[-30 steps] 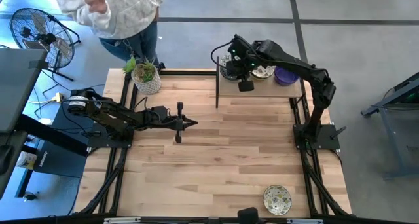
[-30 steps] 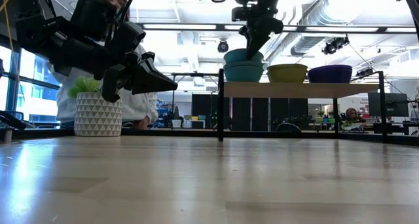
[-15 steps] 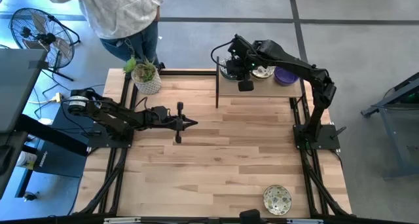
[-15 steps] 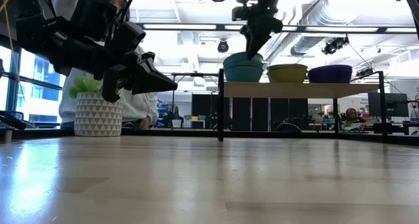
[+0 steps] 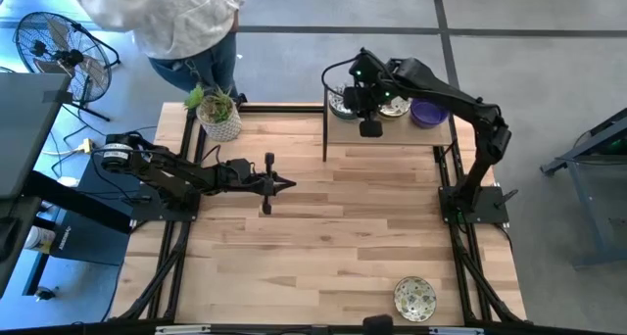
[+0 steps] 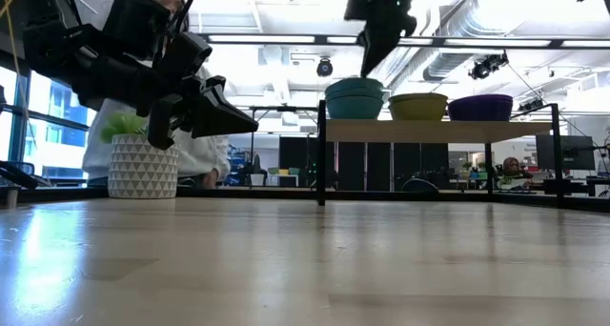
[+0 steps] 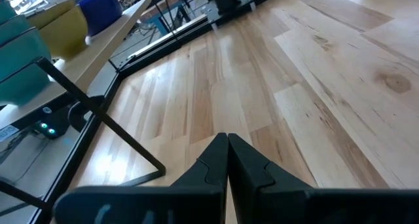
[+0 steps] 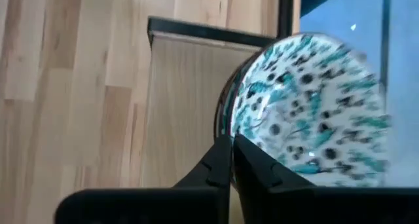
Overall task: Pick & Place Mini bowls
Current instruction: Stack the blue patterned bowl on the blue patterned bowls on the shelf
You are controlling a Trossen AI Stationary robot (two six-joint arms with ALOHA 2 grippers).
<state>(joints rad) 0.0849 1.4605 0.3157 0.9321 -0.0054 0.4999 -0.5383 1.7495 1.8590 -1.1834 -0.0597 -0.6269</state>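
While the left arm waits over the middle of the wooden table [image 5: 323, 237], the left gripper [image 5: 290, 185] hangs above the boards with its two fingers [image 7: 243, 164] pressed together, and nothing is between them. Nearest to the camera side of the table, well apart from both grippers, one speckled mini bowl [image 5: 414, 298] lies alone close to the front edge.

Farther back, the right gripper [image 5: 357, 90] hovers above a small raised shelf [image 5: 387, 129] that stands on thin dark legs at the far side of the table. Its fingers [image 8: 251, 166] are also closed together and they hold nothing. In the right wrist view, the white bowl with teal and dark speckles [image 8: 304, 112] lies just beyond the fingertips, on the top of a stack at the end of the shelf. In the low view this stack [image 6: 354, 97] looks teal from the side, and the gripper's fingertips reach down to its top rim. Beside the stack, away from the fingers, stands another speckled bowl [image 5: 395, 107], and after it the purple bowl [image 5: 426, 113].

At the far left corner of the table there is a white textured pot with a green plant [image 5: 219, 115]. Behind it a person in a light top [image 5: 176, 12] stands beyond the table.
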